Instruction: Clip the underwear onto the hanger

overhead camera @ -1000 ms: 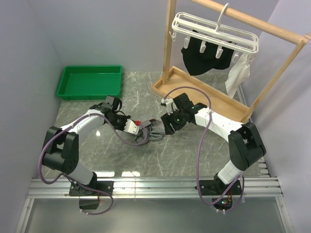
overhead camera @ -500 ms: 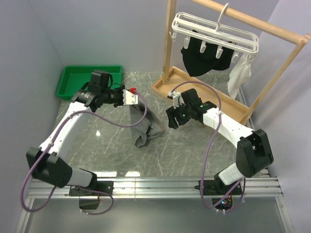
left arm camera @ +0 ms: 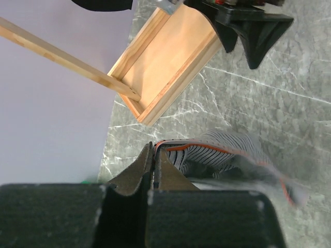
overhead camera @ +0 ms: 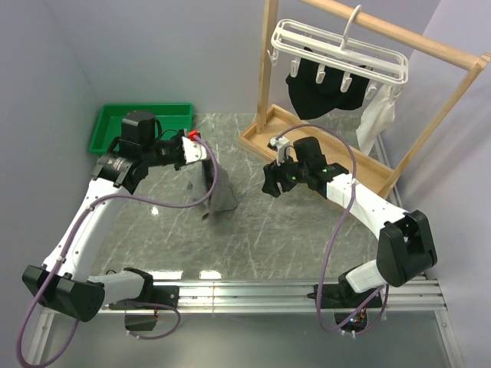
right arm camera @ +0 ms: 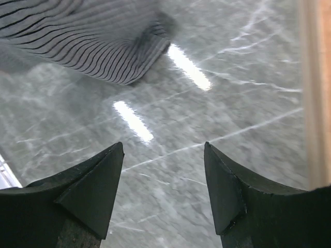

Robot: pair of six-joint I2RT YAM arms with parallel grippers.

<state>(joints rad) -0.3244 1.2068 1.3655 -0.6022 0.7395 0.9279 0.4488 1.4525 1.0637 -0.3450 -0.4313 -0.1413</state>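
The grey-and-white pinstriped underwear (overhead camera: 219, 184) hangs from my left gripper (overhead camera: 201, 153), lifted above the marble table. In the left wrist view the jaws are shut on its orange-edged waistband (left arm camera: 176, 148), and the cloth (left arm camera: 227, 155) trails off to the right. My right gripper (overhead camera: 270, 186) is open and empty, to the right of the cloth; in the right wrist view the underwear (right arm camera: 88, 41) lies at top left, beyond the fingertips (right arm camera: 111, 170). The white clip hanger (overhead camera: 337, 50) hangs from the wooden rack's top bar, far above and to the right.
A black garment (overhead camera: 322, 96) and a small white cloth (overhead camera: 376, 119) hang from the hanger's clips. The wooden rack's base tray (overhead camera: 307, 146) stands at the back right. A green tray (overhead camera: 142, 129) sits at the back left.
My left arm has risen, lifting the underwear off the table until it hangs. My right gripper has risen a little and stands open.
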